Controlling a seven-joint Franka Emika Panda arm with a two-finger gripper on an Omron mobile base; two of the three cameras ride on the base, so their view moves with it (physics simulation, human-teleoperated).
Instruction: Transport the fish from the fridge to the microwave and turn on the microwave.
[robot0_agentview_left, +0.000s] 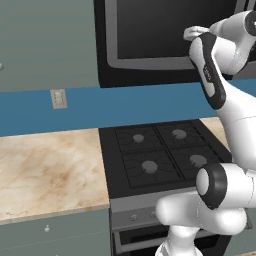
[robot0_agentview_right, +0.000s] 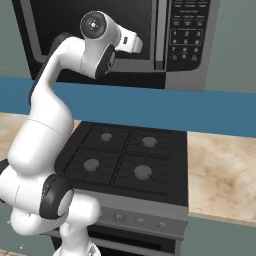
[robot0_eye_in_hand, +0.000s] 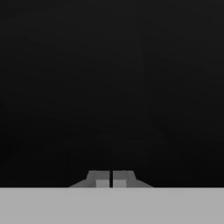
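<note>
Microwave: wide black microwave (robot0_agentview_right: 120, 40) with a grey-framed dark window door, mounted above the black gas stove (robot0_agentview_right: 120, 160); door closed.
Keypad: button strip (robot0_agentview_right: 187, 30) on the microwave's right side, just beside the door frame.
Arm: white arm with dark joints, raised from below the stove front up to the microwave door.
Gripper: two-finger gripper (robot0_eye_in_hand: 112, 179) held close against the dark window, to the left of the grey door edge and the keypad.
Jaws: the two grey tips stand pressed together with only a hairline between them; nothing visible between them.
Hand camera: dark glass surface directly ahead of the tips; no detail readable behind it.
Fish: cannot be made out; the window is too dark to show the interior.
Stove: four burners, knob row along its front, directly under the microwave.
Counter: pale marbled worktop (robot0_agentview_left: 50, 170) flanking the stove on both sides.
Wall: blue band (robot0_agentview_left: 125, 107) between microwave and stove, carrying a pale outlet plate (robot0_agentview_left: 59, 99) to the left.
</note>
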